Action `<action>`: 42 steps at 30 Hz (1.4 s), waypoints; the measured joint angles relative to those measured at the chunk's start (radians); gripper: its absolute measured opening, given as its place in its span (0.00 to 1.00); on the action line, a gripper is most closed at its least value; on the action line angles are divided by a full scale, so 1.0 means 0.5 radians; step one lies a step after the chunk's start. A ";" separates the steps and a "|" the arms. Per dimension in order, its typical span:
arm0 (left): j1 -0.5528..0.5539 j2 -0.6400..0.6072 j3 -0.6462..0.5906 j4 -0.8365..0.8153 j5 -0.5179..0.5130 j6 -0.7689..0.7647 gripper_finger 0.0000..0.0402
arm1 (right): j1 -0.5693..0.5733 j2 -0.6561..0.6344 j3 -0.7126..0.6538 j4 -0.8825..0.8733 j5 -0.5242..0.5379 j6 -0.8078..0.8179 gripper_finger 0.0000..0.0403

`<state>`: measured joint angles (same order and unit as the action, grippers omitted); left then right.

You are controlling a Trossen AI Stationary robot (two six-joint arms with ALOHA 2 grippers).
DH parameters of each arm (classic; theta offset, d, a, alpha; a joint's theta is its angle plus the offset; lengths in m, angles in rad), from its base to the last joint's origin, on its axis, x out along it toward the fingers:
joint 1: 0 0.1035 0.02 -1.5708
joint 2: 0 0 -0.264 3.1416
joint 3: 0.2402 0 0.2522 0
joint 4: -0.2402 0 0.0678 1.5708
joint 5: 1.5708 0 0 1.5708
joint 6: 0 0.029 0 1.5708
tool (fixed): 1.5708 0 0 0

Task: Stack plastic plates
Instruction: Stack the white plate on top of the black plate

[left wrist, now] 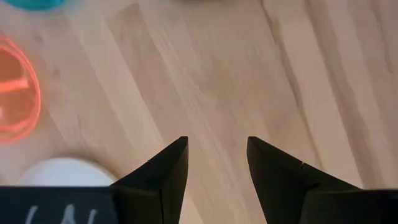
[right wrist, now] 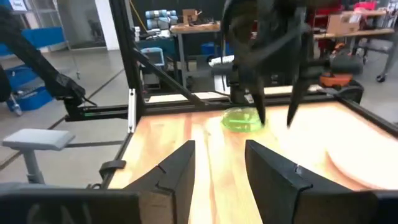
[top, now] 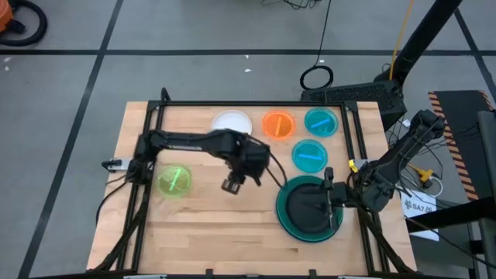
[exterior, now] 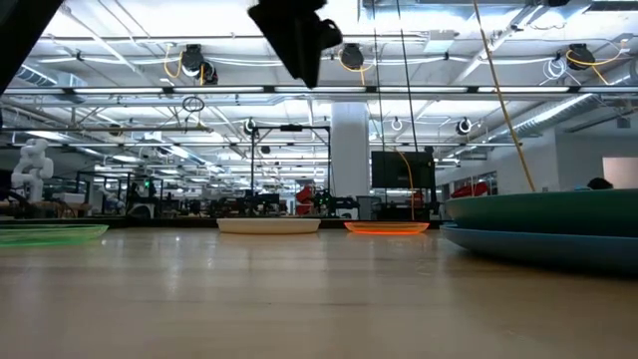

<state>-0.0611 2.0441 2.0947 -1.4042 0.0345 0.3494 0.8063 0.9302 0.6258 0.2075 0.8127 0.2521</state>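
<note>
- Two large plates stacked at the table's right front: one teal plate resting on one blue plate, the blue rim visible only in the low view.
- One black plate lying inside the teal one.
- One white plate and one orange plate side by side at the far edge, close but apart.
- Two translucent cyan plates: one just right of the orange, the other nearer the front, beside the stack.
- One lime green plate alone at the left.
- Seven small and large plates counted from above, eight with the blue.
- Left gripper hanging over bare wood mid-table, fingers parted, holding nothing.
- Right gripper over the stack's right rim, fingers apart, empty.
</note>
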 joint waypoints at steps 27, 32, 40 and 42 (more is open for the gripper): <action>0.798 -1.241 -2.230 1.684 -0.123 0.167 0.42 | -0.747 0.185 -0.001 -0.234 0.082 0.305 0.33; 0.933 -1.244 -2.357 1.930 -0.121 0.251 0.42 | -1.005 0.185 -0.001 -0.234 -0.124 0.297 0.33; 1.029 -1.264 -2.366 1.934 -0.088 0.285 0.42 | -1.418 0.211 0.079 -0.229 -0.490 0.140 0.33; 1.060 -1.266 -2.364 1.936 -0.025 0.318 0.42 | -1.488 0.232 0.124 -0.232 -0.560 0.060 0.33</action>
<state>0.4690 1.4111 0.9127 -0.4360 0.0220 0.5082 0.0624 1.0463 0.6880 0.0914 0.5330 0.2822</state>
